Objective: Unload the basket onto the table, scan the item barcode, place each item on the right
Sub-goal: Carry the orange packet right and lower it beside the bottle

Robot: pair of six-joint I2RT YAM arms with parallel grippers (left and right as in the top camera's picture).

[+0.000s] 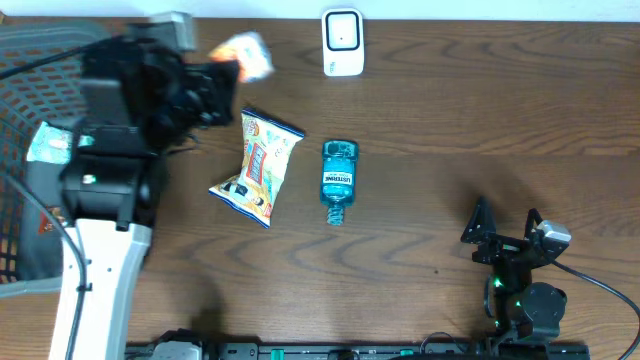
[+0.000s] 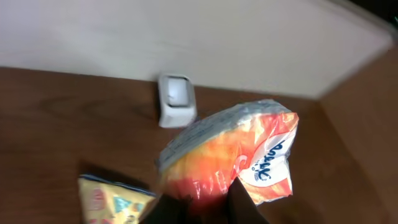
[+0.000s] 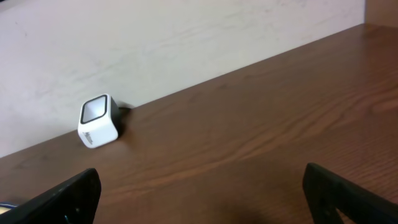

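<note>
You had a dark brown wooden table (image 1: pixel 470 110) before you, its grain running along its length and carrying a soft, even sheen; behind its far edge rose a plain, pale wall (image 3: pixel 186 37), faintly scuffed, meeting the tabletop in a straight line. At your left sat a grey plastic basket (image 1: pixel 15 70); the light was diffuse, and shadows lay faint on the wood.
</note>
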